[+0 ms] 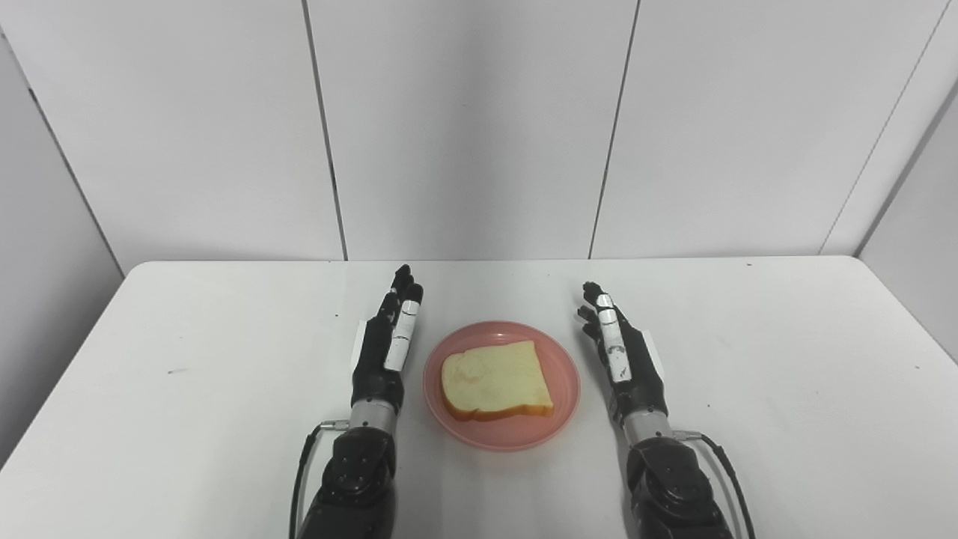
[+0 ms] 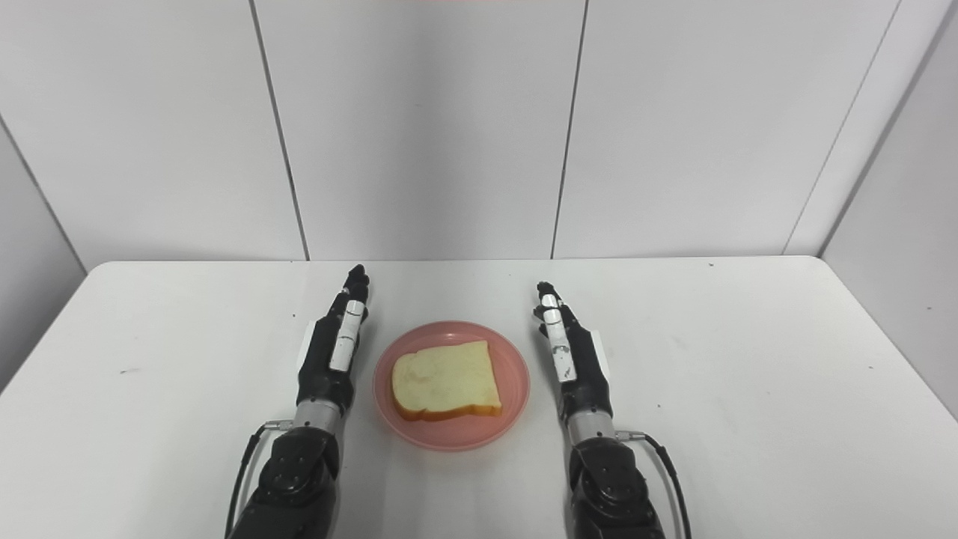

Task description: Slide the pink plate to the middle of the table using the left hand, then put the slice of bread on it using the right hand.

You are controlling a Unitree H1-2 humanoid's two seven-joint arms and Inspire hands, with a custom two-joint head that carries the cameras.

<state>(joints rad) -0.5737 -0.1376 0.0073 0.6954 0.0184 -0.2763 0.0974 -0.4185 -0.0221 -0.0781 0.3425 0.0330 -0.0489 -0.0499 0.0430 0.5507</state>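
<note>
Left eye view: the pink plate (image 1: 501, 385) is seen near the middle of the white worktop (image 1: 748, 359), with the slice of bread (image 1: 495, 380) lying flat on it; the left hand (image 1: 388, 344) and the right hand (image 1: 623, 352) are held on either side of the plate, apart from it, fingers stretched out straight and nothing grasped. Right eye view: the same layout is recorded, the bread lying inside the plate rim and both hands extended and empty beside the plate.
</note>
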